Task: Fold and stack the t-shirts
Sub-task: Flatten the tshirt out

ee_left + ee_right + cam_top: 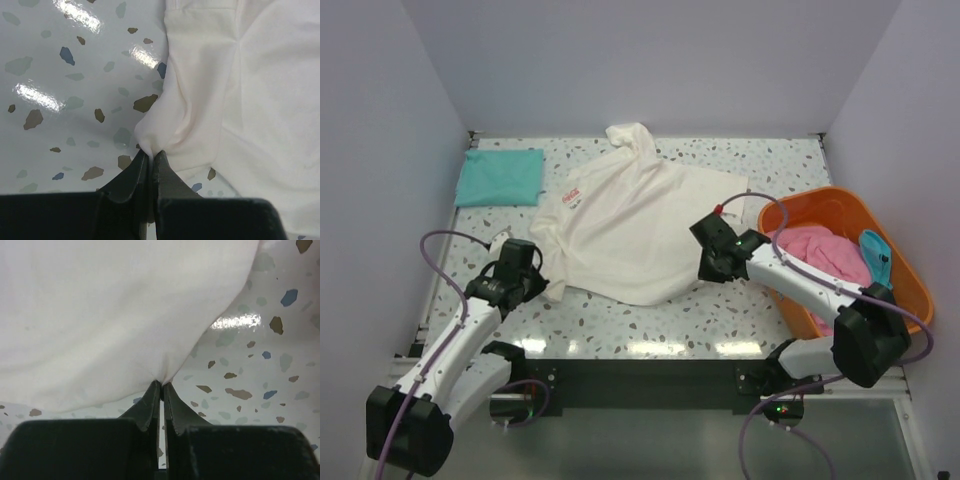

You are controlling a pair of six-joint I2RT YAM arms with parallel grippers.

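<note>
On cream t-shirt [630, 225], left tool [151, 156] and right tool [162, 386] pinch edges

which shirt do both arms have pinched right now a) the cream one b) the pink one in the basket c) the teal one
a: the left gripper and the right gripper each have their jaws shut on an edge of the cream shirt.

A robot lab cell. Plain walls [390, 100] box in a speckled table [650, 325] with two cabled arms [460, 335].
</note>
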